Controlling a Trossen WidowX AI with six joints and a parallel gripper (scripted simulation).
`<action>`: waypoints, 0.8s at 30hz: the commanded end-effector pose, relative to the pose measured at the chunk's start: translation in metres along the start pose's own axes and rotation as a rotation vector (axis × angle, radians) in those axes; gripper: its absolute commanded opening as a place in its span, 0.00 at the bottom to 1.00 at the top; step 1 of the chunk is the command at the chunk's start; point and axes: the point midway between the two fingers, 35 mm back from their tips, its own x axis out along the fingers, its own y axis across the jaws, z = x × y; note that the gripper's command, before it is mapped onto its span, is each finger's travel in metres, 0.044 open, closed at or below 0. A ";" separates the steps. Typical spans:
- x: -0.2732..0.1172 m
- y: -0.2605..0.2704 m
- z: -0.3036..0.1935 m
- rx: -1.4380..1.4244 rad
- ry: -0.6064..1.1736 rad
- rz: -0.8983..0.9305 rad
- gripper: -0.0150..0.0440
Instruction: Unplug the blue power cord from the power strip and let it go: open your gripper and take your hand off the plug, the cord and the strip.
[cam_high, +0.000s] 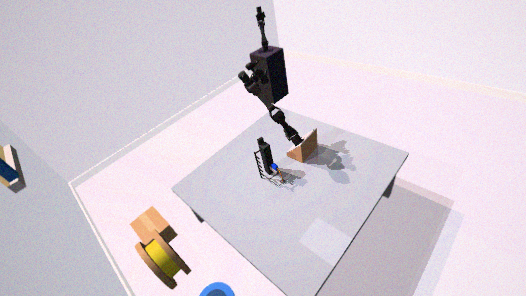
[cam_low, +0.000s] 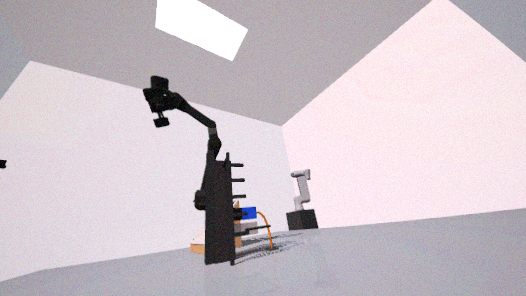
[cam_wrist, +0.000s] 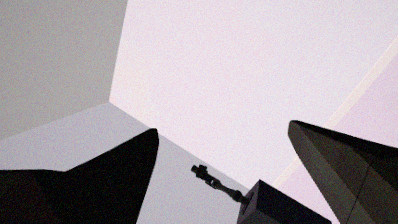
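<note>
Arm: rises from its base behind the strip (cam_low: 218, 215), bends at the elbow and reaches high up and out, well above the table (cam_high: 320, 210).
Gripper (cam_wrist: 225, 150): raised far over the strip, pointed upward at wall and ceiling; nothing between its tips.
Fingers: spread wide, holding nothing.
Strip: dark, standing upright on the table, prongs sticking out of one side.
Plug (cam_low: 248, 212): blue, low on the strip's pronged side, against it; whether seated or loose, cannot tell.
Cord (cam_low: 266, 226): looks orange, arcs from the plug down to the table beside the strip.
Wedge (cam_high: 304, 147): tan, on the table just behind the strip.
</note>
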 end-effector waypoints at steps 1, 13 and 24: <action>0.000 0.000 0.000 -0.002 0.002 0.000 0.89; 0.027 -0.022 -0.063 -0.148 0.272 -0.049 0.53; 0.032 -0.064 -0.159 -0.271 0.618 -0.110 0.53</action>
